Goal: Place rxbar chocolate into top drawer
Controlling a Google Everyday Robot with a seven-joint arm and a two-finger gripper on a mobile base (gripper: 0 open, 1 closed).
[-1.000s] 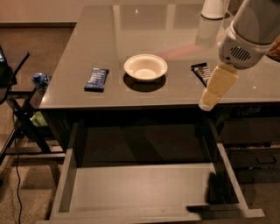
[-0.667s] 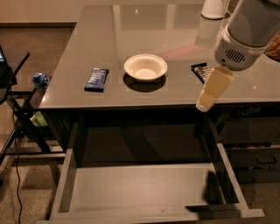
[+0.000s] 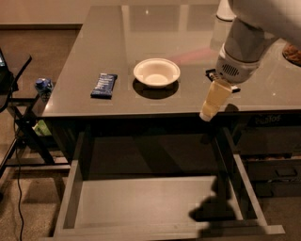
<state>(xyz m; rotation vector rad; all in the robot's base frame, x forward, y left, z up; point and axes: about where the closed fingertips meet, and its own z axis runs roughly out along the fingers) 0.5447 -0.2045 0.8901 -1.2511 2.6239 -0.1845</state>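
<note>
The rxbar chocolate (image 3: 210,73), a black-wrapped bar, lies on the grey table right of the white bowl. Only its left end and a bit of its right end show, because the gripper covers the rest. My gripper (image 3: 208,112) is cream-coloured and hangs from the white arm. It points down-left over the table's front edge, just in front of the bar and above the drawer's right side. The top drawer (image 3: 150,200) is pulled out below the table, and its flat grey bottom holds nothing but the arm's shadow.
A white bowl (image 3: 156,72) sits mid-table. A dark blue-wrapped bar (image 3: 104,85) lies to its left. A white object (image 3: 225,9) stands at the back right and a brown item (image 3: 292,52) at the right edge. A black folding stand (image 3: 19,122) is left of the table.
The gripper and arm have shifted a little to the left along the table's front edge and now cover more of the black bar. Nothing else has moved.
</note>
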